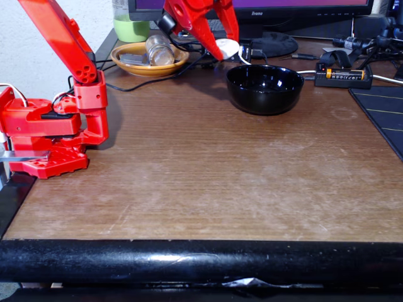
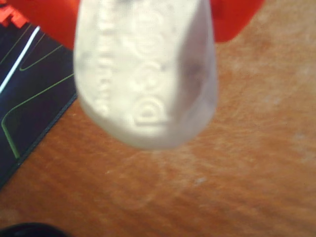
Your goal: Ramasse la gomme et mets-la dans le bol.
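Gomme [image 2: 148, 74] sits clamped in the end effector [image 1: 221, 51], raised at upper centre just behind the bol [image 1: 264, 89]; carry it forward over the rim before letting go.

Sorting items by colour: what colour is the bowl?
Glossy black bowl, clearest in the fixed view.

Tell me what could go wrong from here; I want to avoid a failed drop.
1. The eraser, held in the jaws, hangs behind the black bowl's far rim, so releasing now would likely miss.
2. The cables and orange dish lie close below; a dropped eraser could land among them.
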Available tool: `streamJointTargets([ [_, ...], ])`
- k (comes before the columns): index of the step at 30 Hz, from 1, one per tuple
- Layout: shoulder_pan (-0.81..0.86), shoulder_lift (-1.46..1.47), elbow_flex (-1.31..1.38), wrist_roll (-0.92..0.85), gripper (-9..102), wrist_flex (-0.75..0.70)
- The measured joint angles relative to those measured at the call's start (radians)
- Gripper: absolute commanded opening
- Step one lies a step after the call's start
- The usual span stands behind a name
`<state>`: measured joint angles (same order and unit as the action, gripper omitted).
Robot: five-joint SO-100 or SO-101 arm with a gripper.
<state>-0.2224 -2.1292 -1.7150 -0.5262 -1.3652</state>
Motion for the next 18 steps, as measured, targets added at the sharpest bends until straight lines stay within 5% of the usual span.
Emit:
streamJointTargets([
  [18, -0.253, 0.307, 0.296, 0.104, -6, -0.031],
])
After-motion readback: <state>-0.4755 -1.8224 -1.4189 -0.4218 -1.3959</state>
